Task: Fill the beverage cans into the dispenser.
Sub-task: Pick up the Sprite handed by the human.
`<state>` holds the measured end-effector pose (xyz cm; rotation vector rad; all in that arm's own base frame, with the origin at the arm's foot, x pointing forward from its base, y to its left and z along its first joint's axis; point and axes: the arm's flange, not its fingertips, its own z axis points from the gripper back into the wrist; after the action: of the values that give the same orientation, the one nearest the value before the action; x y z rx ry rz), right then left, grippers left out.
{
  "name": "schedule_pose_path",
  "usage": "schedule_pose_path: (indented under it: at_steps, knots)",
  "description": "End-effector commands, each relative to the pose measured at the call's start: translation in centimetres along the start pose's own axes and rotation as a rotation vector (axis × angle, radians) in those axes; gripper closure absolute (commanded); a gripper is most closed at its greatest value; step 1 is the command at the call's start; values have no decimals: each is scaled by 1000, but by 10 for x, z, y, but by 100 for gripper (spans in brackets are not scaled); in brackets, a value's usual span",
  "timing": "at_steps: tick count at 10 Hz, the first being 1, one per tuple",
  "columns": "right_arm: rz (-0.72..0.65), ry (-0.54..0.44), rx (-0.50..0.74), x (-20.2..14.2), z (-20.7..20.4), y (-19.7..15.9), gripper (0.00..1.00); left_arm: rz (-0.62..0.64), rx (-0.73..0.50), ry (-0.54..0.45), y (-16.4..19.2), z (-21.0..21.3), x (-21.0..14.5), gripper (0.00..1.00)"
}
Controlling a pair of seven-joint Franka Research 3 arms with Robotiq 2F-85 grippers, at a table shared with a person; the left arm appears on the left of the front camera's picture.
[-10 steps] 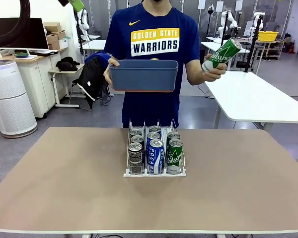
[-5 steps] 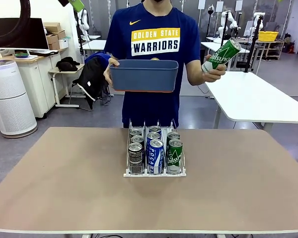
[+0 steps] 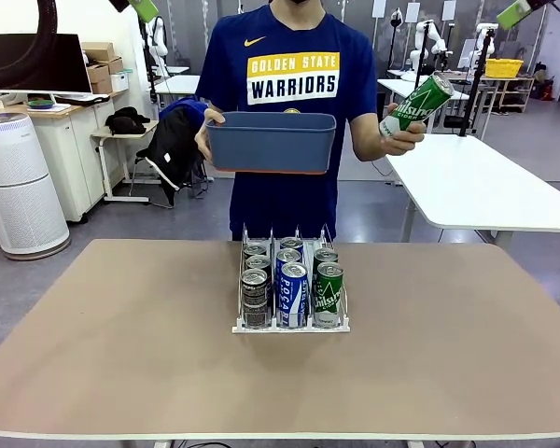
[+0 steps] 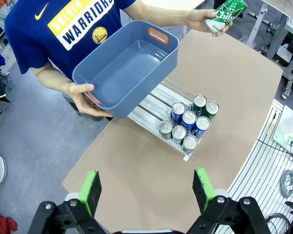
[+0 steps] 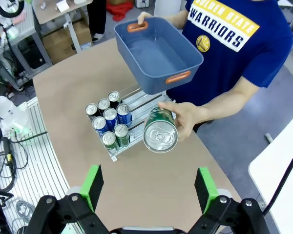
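On the table, the dispenser holds eight beverage cans, while a person holds a green can and blue tub above; both grippers hang released, fingers spread.

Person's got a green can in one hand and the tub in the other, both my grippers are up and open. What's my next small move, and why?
Probably bring the right gripper toward the green can the person's hand holds out on that side. Both the right gripper and the left gripper are open and hold nothing. The tub looks empty, and the dispenser has two cans in its green lane against three in the black.
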<state>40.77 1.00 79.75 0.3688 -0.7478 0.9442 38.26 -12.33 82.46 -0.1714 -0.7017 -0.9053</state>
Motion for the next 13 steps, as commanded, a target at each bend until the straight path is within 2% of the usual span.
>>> schedule_pose_path:
  at_steps: [1,6,8,13]
  knots:
    - [-50,-13,8,-12,-25,-1,0,0,1,0,-1,2,-2,0]
    - [-131,43,-15,-22,-81,-5,0,0,1,0,-1,2,-2,0]
    - [-144,55,21,-22,-98,-8,0,0,1,0,-1,2,-2,0]
    - [-138,51,23,-13,-122,-7,0,0,1,0,-1,2,-2,0]
